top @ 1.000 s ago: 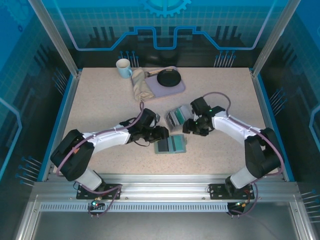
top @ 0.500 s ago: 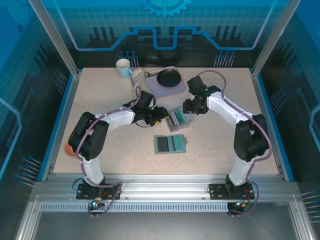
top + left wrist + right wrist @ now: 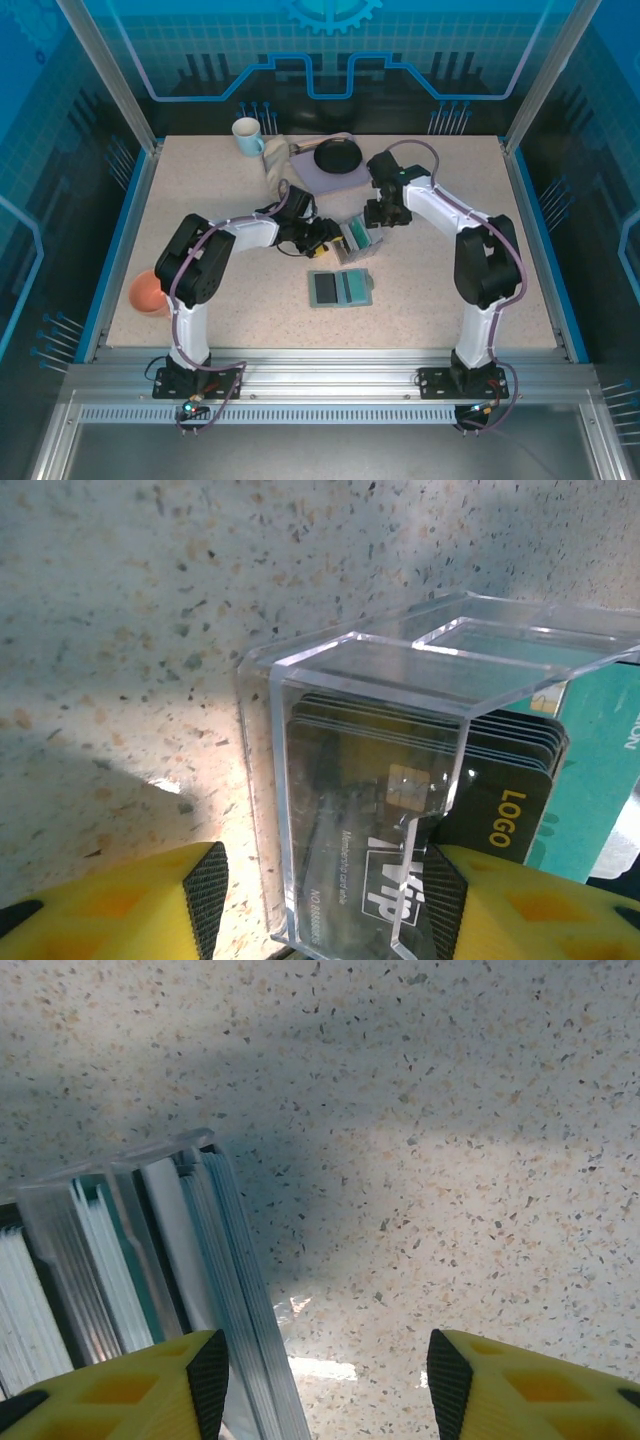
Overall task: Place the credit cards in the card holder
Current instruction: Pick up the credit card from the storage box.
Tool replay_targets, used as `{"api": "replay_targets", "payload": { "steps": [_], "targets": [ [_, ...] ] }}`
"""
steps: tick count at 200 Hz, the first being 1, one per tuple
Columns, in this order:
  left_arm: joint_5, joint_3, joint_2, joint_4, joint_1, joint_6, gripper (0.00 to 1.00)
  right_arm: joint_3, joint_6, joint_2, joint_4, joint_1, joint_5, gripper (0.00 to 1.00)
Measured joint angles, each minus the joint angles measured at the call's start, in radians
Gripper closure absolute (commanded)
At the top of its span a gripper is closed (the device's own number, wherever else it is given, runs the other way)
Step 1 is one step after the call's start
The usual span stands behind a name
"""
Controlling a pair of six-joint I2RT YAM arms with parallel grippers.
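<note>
- You're looking at a clear box [image 3: 400, 670] of glossy, see-through plastic.
- Your credit cards [image 3: 510, 820] look like smooth, shiny plastic.
- Your table [image 3: 450, 1080] is matt, speckled and stone-like.

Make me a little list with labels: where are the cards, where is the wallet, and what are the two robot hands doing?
Cards: credit cards, dark and teal, stand stacked in a clear box
Card holder: card holder lies open on the table, nearer the arm bases than the box, nothing touching it
Left gripper: left gripper has its jaws open, one on each side of the box
Right gripper: right gripper has its jaws open over the table, at the box's edge
Far side: mug, cloth, black pan
</note>
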Motion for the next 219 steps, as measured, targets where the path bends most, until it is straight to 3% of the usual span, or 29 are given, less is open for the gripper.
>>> {"api": "replay_targets", "payload": {
  "steps": [89,151,219],
  "targets": [
    [0.002,0.009,0.014,0.006,0.000,0.004,0.51,0.106,-0.051,0.106,-0.053,0.034,0.053,0.43],
    [0.002,0.009,0.014,0.009,0.000,0.008,0.53,0.118,-0.072,0.110,-0.067,0.059,0.123,0.51],
    [0.002,0.009,0.014,0.014,-0.001,0.007,0.53,0.129,-0.082,0.109,-0.087,0.076,0.169,0.52]
  ]
}}
